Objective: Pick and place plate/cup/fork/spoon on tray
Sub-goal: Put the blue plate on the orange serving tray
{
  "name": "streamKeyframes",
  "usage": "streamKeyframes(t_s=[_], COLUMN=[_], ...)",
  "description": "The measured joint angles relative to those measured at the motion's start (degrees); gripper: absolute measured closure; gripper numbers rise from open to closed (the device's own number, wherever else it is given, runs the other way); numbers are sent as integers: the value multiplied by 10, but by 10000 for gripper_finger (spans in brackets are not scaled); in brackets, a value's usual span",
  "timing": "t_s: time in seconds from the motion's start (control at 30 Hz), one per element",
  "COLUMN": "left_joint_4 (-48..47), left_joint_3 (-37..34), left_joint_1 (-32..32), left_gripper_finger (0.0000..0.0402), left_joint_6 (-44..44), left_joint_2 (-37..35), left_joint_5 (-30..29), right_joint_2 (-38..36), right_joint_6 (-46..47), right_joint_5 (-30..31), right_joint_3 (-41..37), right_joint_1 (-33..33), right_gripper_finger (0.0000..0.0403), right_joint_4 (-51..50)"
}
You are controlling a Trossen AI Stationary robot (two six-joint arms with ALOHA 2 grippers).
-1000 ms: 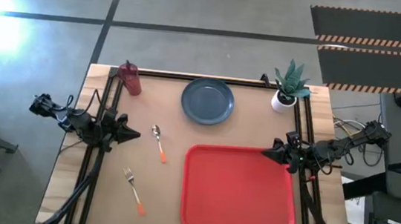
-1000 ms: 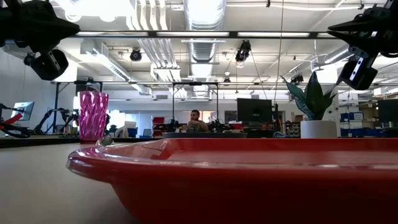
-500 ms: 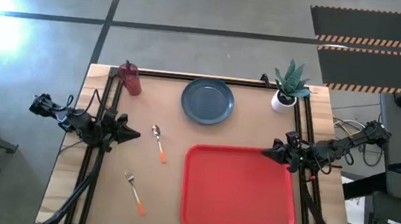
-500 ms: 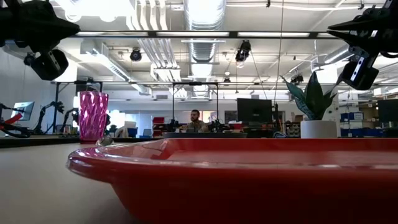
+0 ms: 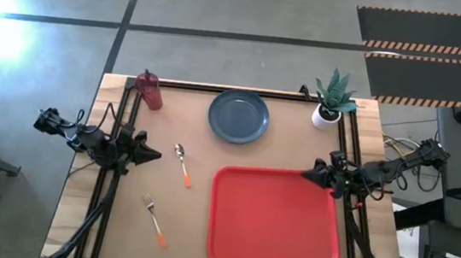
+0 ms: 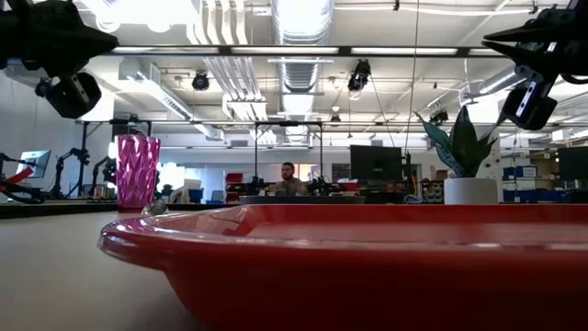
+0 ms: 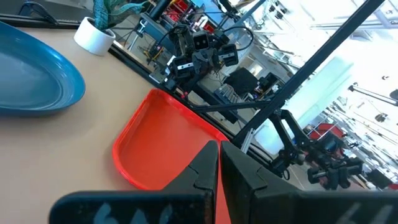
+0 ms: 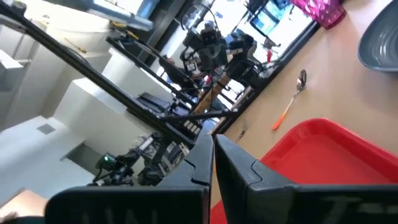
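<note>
Tan wooden tabletop [image 5: 280, 151], nothing loaded: I am hovering my left gripper [image 5: 155, 156] with jaws closed and empty, just beside the orange-handled silver spoon [image 5: 182, 164], whose long axis is running toward the table's front; my right gripper [image 5: 305, 178], likewise closed, is waiting at the flat red plastic tray [image 5: 275, 222].

- One tray [image 5: 275, 220], near the right gripper [image 5: 306, 177].
- One plate [image 5: 239, 116], between the two arms and farther back.
- One cup [image 5: 149, 90], behind the left gripper [image 5: 155, 156].
- One spoon [image 5: 182, 164], just beside the left gripper.
- One fork [image 5: 153, 219], near the left arm.
- One potted plant [image 5: 332, 97], behind the right gripper.
- Two grippers, both closed.
</note>
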Motion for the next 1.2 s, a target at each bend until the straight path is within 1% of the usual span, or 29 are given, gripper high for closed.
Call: streamKeyframes(t_s=[0.03,0.13,0.23,0.3,0.37,0.43,0.5,0.53,0.6,0.67,0.7,0.8,0.87,0.93,0.97,1.1,1.13,1.2], left_joint_4=[11,48,124,180,234,256,259,260,261,264,262,266,257,234,217,162,156,151], left_joint_3=[0,0,0,0,1,13,33,44,71,102,120,175,206,233,246,273,276,277], left_joint_1=[0,0,0,0,0,0,0,0,0,0,0,0,0,0,0,0,0,0], left_gripper_finger=[401,402,400,389,368,338,305,288,257,236,230,225,227,229,230,230,230,230], left_joint_6=[9,81,147,193,232,265,286,298,317,349,368,420,450,464,465,465,465,463], left_joint_2=[0,0,6,9,13,22,33,39,56,76,85,116,134,150,157,177,182,188], left_joint_5=[-1,-9,-30,-30,-30,-35,-59,-71,-79,-68,-53,-7,15,23,24,20,20,19], right_joint_2=[0,0,0,0,1,7,18,26,46,78,98,167,221,276,305,427,456,516], right_joint_6=[-5,-29,-32,-43,-69,-115,-171,-195,-236,-266,-281,-339,-370,-391,-391,-330,-314,-298], right_joint_5=[9,46,114,128,133,135,135,135,133,129,115,48,17,6,6,10,2,-38], right_joint_3=[0,0,0,0,0,0,3,12,50,100,130,235,315,400,443,604,638,701], right_joint_1=[0,0,0,0,0,0,0,0,0,0,0,-4,-7,-12,-16,-54,-67,-96], right_gripper_finger=[394,394,394,391,383,369,350,340,318,299,290,273,268,267,266,266,266,266], right_joint_4=[6,19,38,58,98,158,226,240,232,201,182,125,75,-24,-91,-358,-412,-500])
